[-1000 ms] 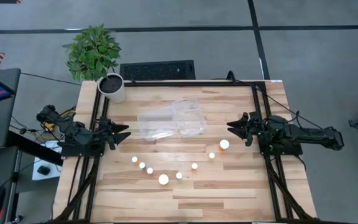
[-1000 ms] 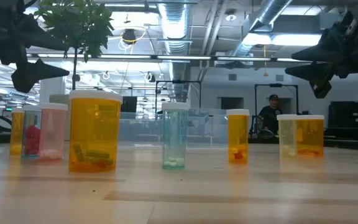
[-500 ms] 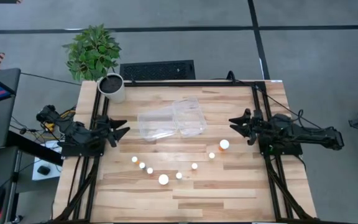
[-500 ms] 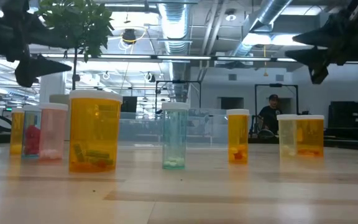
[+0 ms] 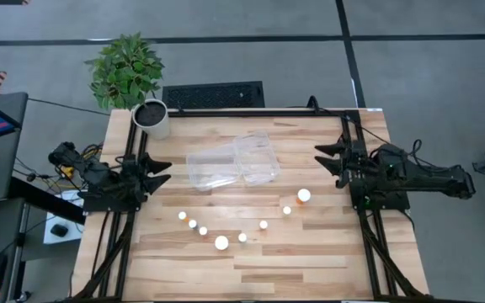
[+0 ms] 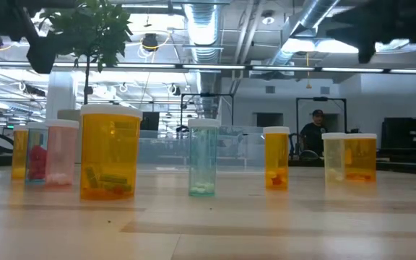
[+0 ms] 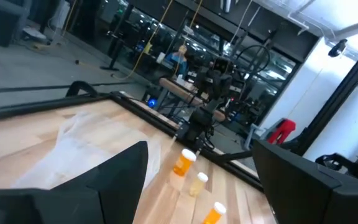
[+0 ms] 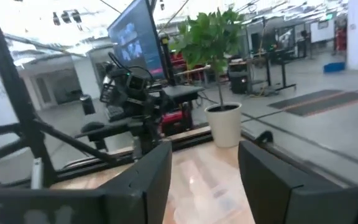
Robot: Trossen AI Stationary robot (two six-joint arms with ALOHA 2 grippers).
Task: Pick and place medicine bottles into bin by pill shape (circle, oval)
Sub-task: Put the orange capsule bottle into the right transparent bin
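Several small medicine bottles with white caps stand in an arc on the wooden table, from one (image 5: 182,215) at the left through a larger one (image 5: 221,242) to another larger one (image 5: 304,195) at the right. In the low view they stand upright on their bases, among them a big orange one (image 6: 110,152) and a teal one (image 6: 203,157). The clear two-part bin (image 5: 230,160) lies beyond them, mid-table. My left gripper (image 5: 157,168) hovers open at the table's left edge. My right gripper (image 5: 325,160) hovers open at the right edge. Neither has anything between its fingers.
A white pot (image 5: 152,119) with a green plant (image 5: 125,69) stands at the table's far left corner. Black frame rails (image 5: 354,135) run along the left and right edges. Bare wood (image 5: 259,269) lies in front of the bottles. A person (image 6: 313,130) sits in the room behind.
Both grippers have risen higher above the table, almost out of the top of the low view. My right gripper has also rolled about its own axis and now shows nearer the far edge in the high view. The bottles and the bin have stayed put.
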